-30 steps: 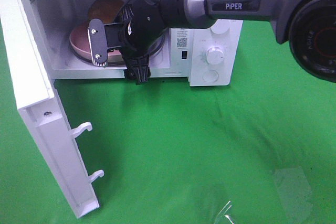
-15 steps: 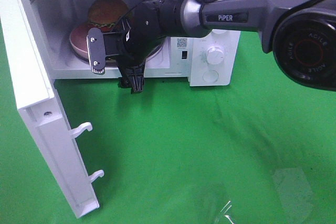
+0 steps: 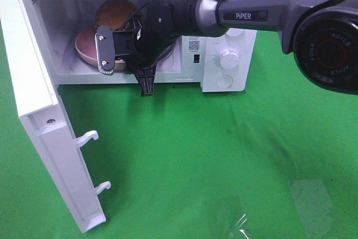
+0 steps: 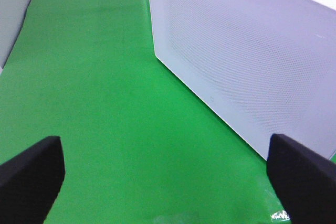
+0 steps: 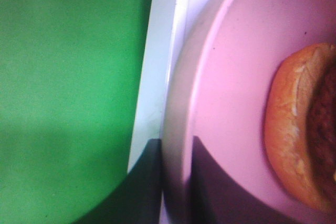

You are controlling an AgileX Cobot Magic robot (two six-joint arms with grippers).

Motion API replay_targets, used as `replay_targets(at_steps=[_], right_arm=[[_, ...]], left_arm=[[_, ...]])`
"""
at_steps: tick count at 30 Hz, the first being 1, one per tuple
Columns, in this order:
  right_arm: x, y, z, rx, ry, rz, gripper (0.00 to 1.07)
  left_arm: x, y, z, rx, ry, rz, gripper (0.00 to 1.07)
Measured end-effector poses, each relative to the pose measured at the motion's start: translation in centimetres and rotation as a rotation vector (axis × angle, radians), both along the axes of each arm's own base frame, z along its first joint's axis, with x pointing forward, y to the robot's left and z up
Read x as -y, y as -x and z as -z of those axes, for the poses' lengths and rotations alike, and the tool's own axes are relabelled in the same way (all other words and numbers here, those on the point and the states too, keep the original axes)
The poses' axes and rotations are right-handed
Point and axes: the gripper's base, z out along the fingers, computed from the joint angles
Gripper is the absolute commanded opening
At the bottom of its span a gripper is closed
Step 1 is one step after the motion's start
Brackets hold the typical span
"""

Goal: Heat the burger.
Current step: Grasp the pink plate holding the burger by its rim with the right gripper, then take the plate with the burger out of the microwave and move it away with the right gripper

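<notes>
The burger (image 3: 114,12) sits on a pink plate (image 3: 84,46) inside the open microwave (image 3: 224,54); only its golden bun top shows. My right gripper (image 3: 120,61) reaches into the cavity mouth and is shut on the plate's near rim. In the right wrist view the gripper (image 5: 176,182) has a dark finger on each side of the pink plate's rim (image 5: 236,103), with the burger bun (image 5: 299,140) further in on the plate. My left gripper (image 4: 168,177) is open and empty over the green cloth, out of the high view.
The microwave door (image 3: 39,110) stands swung open at the left, with two latch hooks (image 3: 89,137) on its edge. Its white outer panel (image 4: 252,61) is beside my left gripper. A clear plastic sheet (image 3: 307,205) lies at the front right of the green cloth.
My right gripper has shifted slightly at the microwave mouth, still holding the plate. The plate and burger stay inside the cavity.
</notes>
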Motion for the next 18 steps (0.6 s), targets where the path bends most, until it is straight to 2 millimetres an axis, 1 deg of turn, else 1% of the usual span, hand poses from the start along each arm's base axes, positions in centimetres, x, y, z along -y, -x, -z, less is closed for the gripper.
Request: replay_targets(at_steps=[8, 18], right_arm=[[0.1, 0.2, -0.1, -0.008, 0.033, -0.023, 0.00], [0.7, 1.2, -1.8, -0.065, 0.121, -0.128, 0.00]], left_arm=[[0.0, 0.0, 0.0, 0.000, 0.000, 0.000, 1.03], [0.0, 0.0, 0.0, 0.000, 0.000, 0.000, 1.03]])
